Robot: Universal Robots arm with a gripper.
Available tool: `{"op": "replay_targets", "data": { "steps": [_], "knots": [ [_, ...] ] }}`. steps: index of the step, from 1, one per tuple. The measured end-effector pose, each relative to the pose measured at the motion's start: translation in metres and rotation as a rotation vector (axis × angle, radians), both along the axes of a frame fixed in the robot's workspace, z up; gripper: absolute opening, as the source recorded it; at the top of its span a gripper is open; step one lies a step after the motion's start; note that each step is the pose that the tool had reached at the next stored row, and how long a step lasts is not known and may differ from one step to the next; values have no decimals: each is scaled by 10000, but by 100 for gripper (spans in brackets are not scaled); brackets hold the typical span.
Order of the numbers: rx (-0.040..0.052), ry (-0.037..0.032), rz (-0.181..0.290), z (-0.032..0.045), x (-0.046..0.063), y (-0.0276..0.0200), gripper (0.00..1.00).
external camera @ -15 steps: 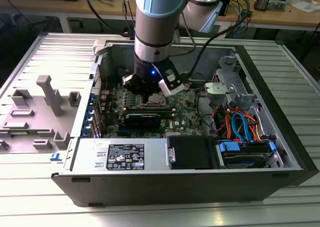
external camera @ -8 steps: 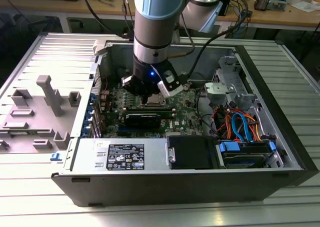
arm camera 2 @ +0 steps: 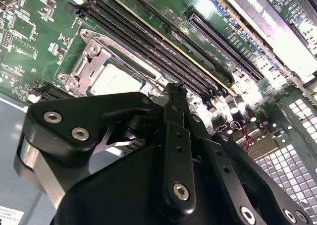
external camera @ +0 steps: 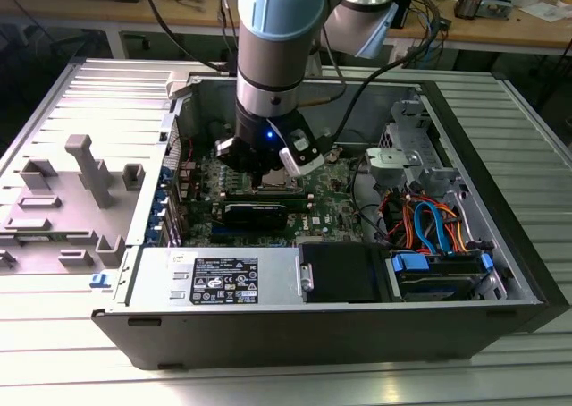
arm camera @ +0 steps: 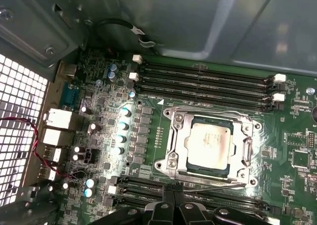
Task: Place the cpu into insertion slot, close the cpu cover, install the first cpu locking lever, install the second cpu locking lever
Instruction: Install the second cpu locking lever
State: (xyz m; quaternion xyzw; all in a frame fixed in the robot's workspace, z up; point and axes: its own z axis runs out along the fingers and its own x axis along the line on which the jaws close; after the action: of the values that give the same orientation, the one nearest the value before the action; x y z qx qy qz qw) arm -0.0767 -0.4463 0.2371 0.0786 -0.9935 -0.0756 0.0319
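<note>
Aluminium slats made up the ribbed table (external camera: 54, 334) under the open computer case (external camera: 322, 330), with a grey fixture block (external camera: 67, 200) on the exterior view's left and wooden benches (external camera: 500, 26) behind. Inside the case the green motherboard (arm camera: 99, 111) lay flat, hemmed by the power supply (external camera: 219, 276) along the near wall, the drive cage (external camera: 420, 160) and a bundle of orange and blue cables (external camera: 429, 227) on the exterior view's right, and the perforated rear panel (arm camera: 17, 116) of the case. I hung low over the board, my gripper (external camera: 268, 169) just above the socket area, near the black graphics card (external camera: 255, 214). The cpu (arm camera: 209, 141) sat in the insertion slot (arm camera: 198, 164), its dull silver top showing through the cut-out of the cpu cover (arm camera: 245, 148), which lay down flat around it. A thin wire lever (arm camera: 218, 187) ran along the socket edge nearest my fingers (arm camera: 171, 200), whose black tips stood close together beside that edge; I could not tell whether they pinched the lever or merely touched it. Long black memory slots (arm camera: 208, 84) flanked the socket on two sides, leaving only narrow strips of bare board between them and the silvery frame. In the second wrist view my gripper body (arm camera 2: 163, 185) blocked the near side of the socket, the cover's hinged end (arm camera 2: 86, 61) showing beyond it.
</note>
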Motion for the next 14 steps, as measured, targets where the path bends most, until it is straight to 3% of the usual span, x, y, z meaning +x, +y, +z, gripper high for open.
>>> {"op": "replay_targets", "data": {
  "steps": [4, 9, 11, 14],
  "knots": [
    [64, 5, 0, -22, -31, 1, 11],
    [77, 41, 0, -77, -32, 10, 11],
    [156, 45, -1, -101, -42, 10, 11],
    [195, 46, 1, -132, -54, 10, 11]
  ]
}}
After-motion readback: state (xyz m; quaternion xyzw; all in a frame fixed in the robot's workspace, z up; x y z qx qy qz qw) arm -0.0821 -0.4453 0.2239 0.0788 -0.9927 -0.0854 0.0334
